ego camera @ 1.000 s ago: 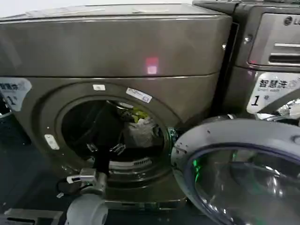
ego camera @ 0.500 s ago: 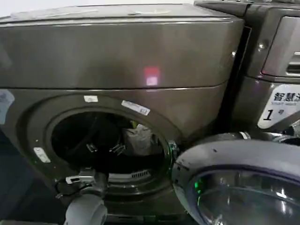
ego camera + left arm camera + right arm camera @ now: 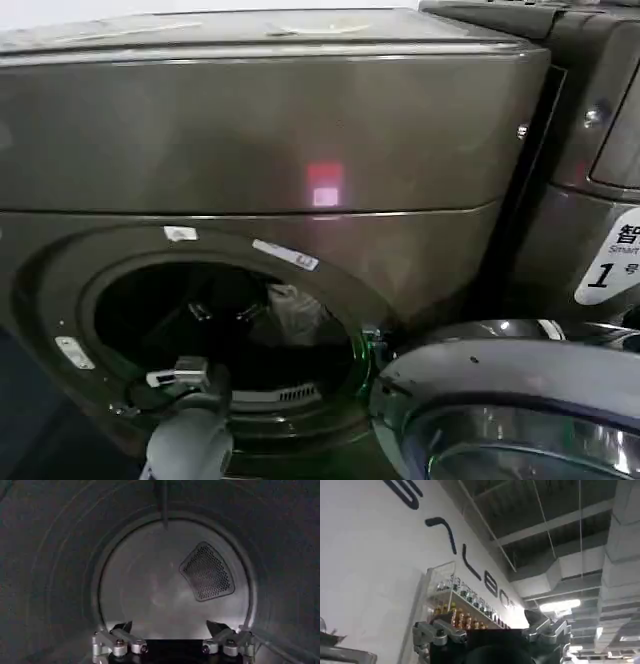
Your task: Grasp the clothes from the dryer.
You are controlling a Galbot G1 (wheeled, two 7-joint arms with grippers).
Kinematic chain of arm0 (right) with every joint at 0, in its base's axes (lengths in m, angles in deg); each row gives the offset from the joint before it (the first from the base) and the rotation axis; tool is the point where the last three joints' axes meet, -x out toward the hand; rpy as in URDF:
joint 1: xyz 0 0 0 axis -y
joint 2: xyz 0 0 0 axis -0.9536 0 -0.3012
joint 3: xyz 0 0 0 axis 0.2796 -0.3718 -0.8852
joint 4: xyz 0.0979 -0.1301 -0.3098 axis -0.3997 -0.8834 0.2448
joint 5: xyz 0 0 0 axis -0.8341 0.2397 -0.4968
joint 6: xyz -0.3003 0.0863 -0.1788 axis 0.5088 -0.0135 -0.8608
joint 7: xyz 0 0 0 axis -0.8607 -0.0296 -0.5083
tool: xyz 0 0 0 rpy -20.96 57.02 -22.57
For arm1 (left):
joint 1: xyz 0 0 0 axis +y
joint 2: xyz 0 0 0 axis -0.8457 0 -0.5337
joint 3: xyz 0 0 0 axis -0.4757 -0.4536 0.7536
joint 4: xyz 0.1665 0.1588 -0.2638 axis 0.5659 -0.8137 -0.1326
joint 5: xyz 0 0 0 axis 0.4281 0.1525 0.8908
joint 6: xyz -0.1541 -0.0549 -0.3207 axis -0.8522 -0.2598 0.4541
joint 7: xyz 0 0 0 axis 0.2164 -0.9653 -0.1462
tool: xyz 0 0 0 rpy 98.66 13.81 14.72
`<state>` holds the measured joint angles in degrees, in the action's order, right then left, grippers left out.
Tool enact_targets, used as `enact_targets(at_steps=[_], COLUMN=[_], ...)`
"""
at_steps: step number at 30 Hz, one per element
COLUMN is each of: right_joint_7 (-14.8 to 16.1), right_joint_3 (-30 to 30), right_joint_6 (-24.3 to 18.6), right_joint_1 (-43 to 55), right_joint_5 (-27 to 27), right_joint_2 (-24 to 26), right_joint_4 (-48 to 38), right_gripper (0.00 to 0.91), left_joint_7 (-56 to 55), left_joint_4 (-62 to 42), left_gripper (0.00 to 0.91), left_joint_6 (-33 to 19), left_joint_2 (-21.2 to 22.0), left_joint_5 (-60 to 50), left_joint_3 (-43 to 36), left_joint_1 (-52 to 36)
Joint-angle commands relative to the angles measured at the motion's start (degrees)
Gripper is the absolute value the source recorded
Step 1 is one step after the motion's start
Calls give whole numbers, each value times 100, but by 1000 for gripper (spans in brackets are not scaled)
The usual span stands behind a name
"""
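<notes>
The left arm reaches through the round porthole of the dryer (image 3: pixel 250 130), the dark bronze-grey front-loader with a small pink-red light (image 3: pixel 323 187) glowing on its front panel above the opening. Inside the dark drum, the left gripper (image 3: pixel 222 311) hangs just beside the clothes (image 3: pixel 294 312), a small pale bundle lying toward the door side of the porthole, a little deeper in than the fingertips. Its jaws stand released, spread apart with nothing between them.

From the left wrist, that same gripper (image 3: pixel 169 628) faces the drum's rear wall, where a perforated vent (image 3: pixel 207 572) sits off-centre on the pale round plate; both dark fingertips (image 3: pixel 121 628) point into open space inside the drum, well clear of the wall.

The dryer's door (image 3: pixel 510 410) hangs swung open beside the porthole, its grey ring and glass bowl toward the camera. Beyond the door stands a second machine (image 3: pixel 600 180) bearing a white sticker with a "1".

The right gripper (image 3: pixel 490 625) is parked away from the dryer, aimed upward at a white wall with dark lettering, a shelf of bottles (image 3: pixel 462 610) and exposed ceiling ducts; its jaws likewise stand released, holding nothing.
</notes>
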<state>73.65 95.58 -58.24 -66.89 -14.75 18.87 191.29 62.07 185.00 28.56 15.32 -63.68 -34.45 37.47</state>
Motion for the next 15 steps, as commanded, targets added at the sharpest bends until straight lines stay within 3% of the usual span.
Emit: enact_targets(at_steps=[1, 6, 15], right_joint_7=[1, -21, -55], right_joint_3=[34, 42, 94], right_joint_6=[-25, -132, -120], right_joint_1=[13, 9, 40], right_joint_5=[-264, -244, -120], right_joint_2=[63, 21, 62], right_joint_4=[-68, -145, -193], right_gripper=[907, 907, 907], left_joint_7=[17, 52, 557], left_joint_4=[-1512, -2933, -5104], left_gripper=[907, 907, 907], left_joint_6=[-124, -323, -586], left_joint_2=[155, 418, 478], left_joint_5=[145, 302, 75], left_joint_3=[-112, -208, -299], left_joint_1=[-1296, -2748, -4191])
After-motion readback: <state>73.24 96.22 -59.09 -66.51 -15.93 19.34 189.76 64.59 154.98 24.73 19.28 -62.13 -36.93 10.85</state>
